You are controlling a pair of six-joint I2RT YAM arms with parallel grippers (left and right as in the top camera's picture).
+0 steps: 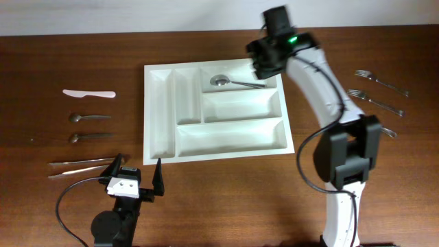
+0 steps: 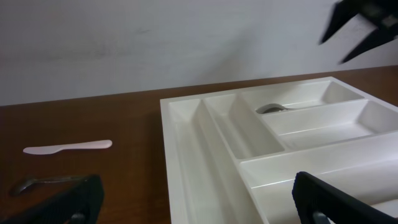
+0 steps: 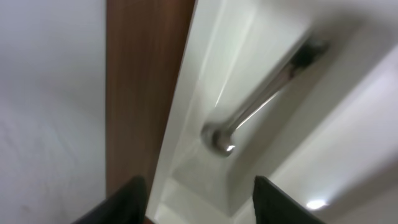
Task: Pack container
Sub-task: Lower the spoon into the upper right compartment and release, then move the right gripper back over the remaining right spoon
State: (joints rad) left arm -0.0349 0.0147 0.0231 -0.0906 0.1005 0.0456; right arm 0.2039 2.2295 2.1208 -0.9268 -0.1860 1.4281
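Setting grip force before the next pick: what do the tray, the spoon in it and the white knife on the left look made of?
Tray: looks like moulded plastic, white and semi-gloss, with rounded walls and soft highlights.
Spoon: metal, likely polished steel; it is silver with bright glints.
Knife: probably plastic, matt opaque white with no shine, but too small to be sure.

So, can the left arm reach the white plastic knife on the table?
Probably yes: the left gripper is open, and only two flat-lying metal spoons sit between it and the white plastic knife.
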